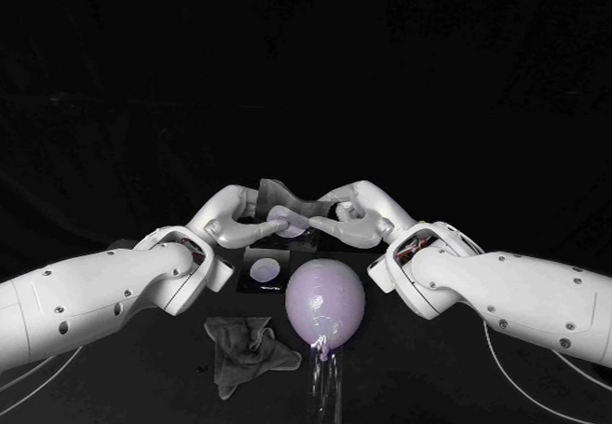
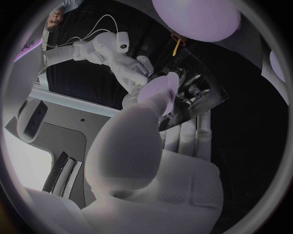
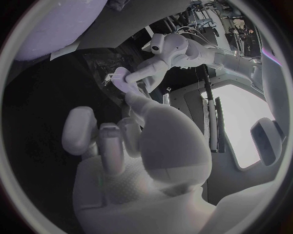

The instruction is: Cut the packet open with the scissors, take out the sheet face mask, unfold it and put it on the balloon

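Currently the sheet face mask [image 1: 288, 200] is being held in the air between both hands, above and just behind the balloon [image 1: 326, 304], which is standing on its stalk near the middle of the desk's [image 1: 421, 389] near edge. One side of the sheet is being pinched by the left hand [image 1: 238, 224] and the opposite side by the right hand [image 1: 363, 219], fingers closed on it. The sheet is being judged thin, limp, slippery and easily torn, so it is best taken at its outer edges and spread gently. The balloon is light and is likely to tip if pressed.
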Controlling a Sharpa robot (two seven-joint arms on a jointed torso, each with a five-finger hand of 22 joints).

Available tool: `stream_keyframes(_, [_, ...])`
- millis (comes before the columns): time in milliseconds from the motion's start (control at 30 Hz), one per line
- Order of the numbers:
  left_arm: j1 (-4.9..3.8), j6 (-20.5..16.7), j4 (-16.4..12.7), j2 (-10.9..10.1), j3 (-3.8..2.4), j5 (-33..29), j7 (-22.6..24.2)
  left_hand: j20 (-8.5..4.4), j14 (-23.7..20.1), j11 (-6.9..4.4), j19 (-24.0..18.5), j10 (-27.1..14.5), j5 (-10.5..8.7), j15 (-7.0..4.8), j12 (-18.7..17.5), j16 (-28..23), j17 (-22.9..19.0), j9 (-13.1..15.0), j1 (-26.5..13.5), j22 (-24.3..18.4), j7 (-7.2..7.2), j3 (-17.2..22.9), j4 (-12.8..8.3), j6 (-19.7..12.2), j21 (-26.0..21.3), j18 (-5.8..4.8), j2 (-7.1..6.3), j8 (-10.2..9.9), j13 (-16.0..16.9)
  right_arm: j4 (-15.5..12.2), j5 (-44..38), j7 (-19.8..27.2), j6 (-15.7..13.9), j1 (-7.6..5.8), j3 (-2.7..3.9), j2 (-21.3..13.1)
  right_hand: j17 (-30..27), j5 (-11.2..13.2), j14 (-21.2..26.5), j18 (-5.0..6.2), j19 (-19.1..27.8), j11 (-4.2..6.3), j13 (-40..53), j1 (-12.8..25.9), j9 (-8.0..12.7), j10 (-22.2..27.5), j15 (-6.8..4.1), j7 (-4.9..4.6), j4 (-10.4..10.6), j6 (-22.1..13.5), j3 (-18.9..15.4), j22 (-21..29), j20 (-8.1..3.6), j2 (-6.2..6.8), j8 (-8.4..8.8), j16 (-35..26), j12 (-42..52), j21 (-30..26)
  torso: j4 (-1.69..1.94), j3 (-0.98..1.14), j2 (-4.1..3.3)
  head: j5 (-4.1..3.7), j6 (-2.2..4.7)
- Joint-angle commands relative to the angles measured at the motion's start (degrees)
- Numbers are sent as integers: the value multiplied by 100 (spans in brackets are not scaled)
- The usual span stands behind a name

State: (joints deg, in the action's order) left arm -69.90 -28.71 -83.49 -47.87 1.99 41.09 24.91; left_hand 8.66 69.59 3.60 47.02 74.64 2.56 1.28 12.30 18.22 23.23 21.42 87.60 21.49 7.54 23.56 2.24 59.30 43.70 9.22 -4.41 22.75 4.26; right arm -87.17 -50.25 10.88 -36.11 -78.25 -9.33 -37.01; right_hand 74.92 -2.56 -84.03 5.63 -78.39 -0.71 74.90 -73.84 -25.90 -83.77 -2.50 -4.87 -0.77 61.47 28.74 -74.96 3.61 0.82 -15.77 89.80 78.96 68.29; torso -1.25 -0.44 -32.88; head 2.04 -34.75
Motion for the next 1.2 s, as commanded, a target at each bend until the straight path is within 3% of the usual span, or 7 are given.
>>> stream_keyframes(33, [-9,254,0,6,-3,-344,90,13,-70,41,-79,-54,22,26,-54,-72,-22,26,51,10,53,65,-34,-21,27,72,-20,7,-22,-46,468,483,-384,1,7,-10,1508,-23,-597,-76,-22,43,773,25,-131,-159,-55,27,52,25,-2,-176,-20,-83,-61,20,26,12,0,-2,5,-7,7])
stream_keyframes(200, [-9,370,-5,-7,-1,-575,218,174,-448,206,-538,-379,25,225,-265,-350,-95,-112,-54,-78,196,56,-107,-361,-190,-80,-210,-278,-62,-52,548,358,-433,8,7,-21,1508,-23,-597,-73,-16,51,781,37,-150,-165,-62,37,56,30,1,-172,-28,-102,-90,20,36,0,3,-5,6,-12,16])
stream_keyframes(333, [-9,389,-8,-41,-1,-824,394,437,-804,370,-927,-692,1,410,-489,-547,-100,-262,-509,-456,311,-49,150,-656,-823,-181,-602,-552,-49,-24,493,85,-538,10,8,-29,1508,-24,-597,-72,-13,68,795,18,-184,-176,-78,54,17,25,35,-172,-43,-128,-141,20,54,-9,2,-6,5,-10,34])
stream_keyframes(800, [-8,335,-23,-119,-1,-1634,812,730,-963,443,-739,-830,19,479,-602,-630,12,-347,-702,-920,365,-137,507,-626,-1441,80,-727,-643,-34,66,190,-547,-799,14,8,-24,1508,-24,-597,-70,-13,80,861,12,-235,-223,-93,62,-54,5,99,-175,-63,-141,-217,20,148,-20,4,-6,1,-15,58])
stream_keyframes(867, [-8,343,-22,-121,-1,-1688,830,742,-973,442,-729,-838,20,480,-608,-635,19,-349,-679,-943,362,-125,516,-619,-1472,92,-708,-643,-34,69,163,-569,-804,15,8,-24,1508,-24,-597,-72,-18,81,866,14,-242,-227,-94,63,-61,2,106,-181,-65,-141,-226,20,155,-11,3,-6,2,-13,59])
stream_keyframes(1133, [-8,399,-2,-91,-1,-1824,861,683,-715,265,-466,-492,4,323,-454,-512,117,-194,-7,-984,201,353,251,-120,-1462,141,9,-295,26,72,79,-623,-808,18,8,-20,1508,-24,-597,-72,-18,81,867,14,-243,-227,-94,63,-62,1,107,-182,-65,-141,-227,20,156,-10,0,-3,3,-12,58])
stream_keyframes(1200, [-8,408,6,-74,-1,-1801,841,616,-620,227,-354,-403,12,279,-422,-480,135,-161,51,-933,166,370,170,-109,-1354,139,74,-251,37,66,70,-623,-807,18,8,-19,1508,-24,-597,-72,-18,81,867,14,-243,-227,-94,63,-62,1,107,-182,-65,-141,-227,20,156,-10,-1,1,2,-17,55])
